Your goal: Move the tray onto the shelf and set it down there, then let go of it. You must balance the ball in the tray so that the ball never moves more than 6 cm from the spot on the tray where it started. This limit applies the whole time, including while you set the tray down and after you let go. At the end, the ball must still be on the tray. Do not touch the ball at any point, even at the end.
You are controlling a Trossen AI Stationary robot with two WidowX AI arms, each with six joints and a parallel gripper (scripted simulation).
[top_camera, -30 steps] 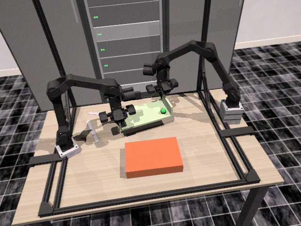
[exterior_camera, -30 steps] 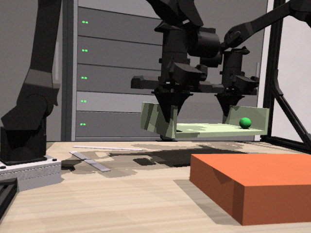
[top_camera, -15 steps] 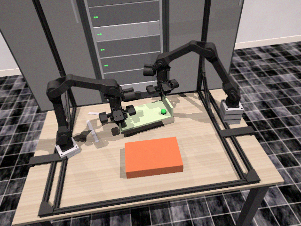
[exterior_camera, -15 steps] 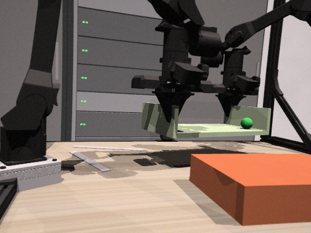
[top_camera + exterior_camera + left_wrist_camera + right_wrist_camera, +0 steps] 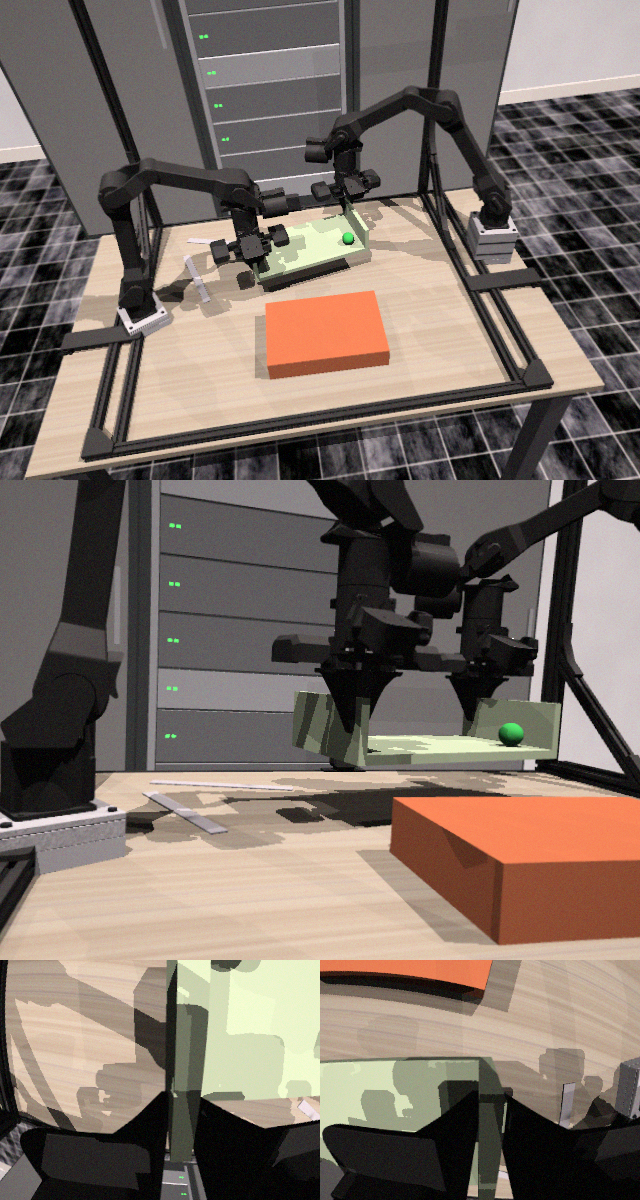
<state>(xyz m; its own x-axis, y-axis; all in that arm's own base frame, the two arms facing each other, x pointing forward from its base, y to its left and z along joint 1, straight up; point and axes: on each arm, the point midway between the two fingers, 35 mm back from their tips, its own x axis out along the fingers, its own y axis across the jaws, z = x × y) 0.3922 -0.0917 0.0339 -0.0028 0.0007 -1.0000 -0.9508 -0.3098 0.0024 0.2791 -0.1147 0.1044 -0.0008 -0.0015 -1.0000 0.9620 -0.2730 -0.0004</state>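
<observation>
The pale green tray (image 5: 317, 240) (image 5: 540, 725) (image 5: 255, 1010) (image 5: 345, 1085) hangs above the table, looking about level, behind the shelf. The green ball (image 5: 348, 238) (image 5: 510, 734) sits on its floor near the end wall at the left gripper's side; neither wrist view shows the ball. My left gripper (image 5: 175, 1097) (image 5: 469, 718) is shut on that end wall. My right gripper (image 5: 486, 1097) (image 5: 351, 729) is shut on the opposite end wall. The shelf, a low orange block (image 5: 325, 328) (image 5: 573, 826) (image 5: 405, 971), stands apart from the tray with nothing on it.
Two thin pale strips (image 5: 196, 279) (image 5: 222, 785) lie on the table (image 5: 196, 382) near the right arm's base (image 5: 144, 317). The left arm's base (image 5: 493, 240) stands at the opposite side. A dark rail frame (image 5: 320, 410) borders the table, and a rack (image 5: 273, 87) stands behind.
</observation>
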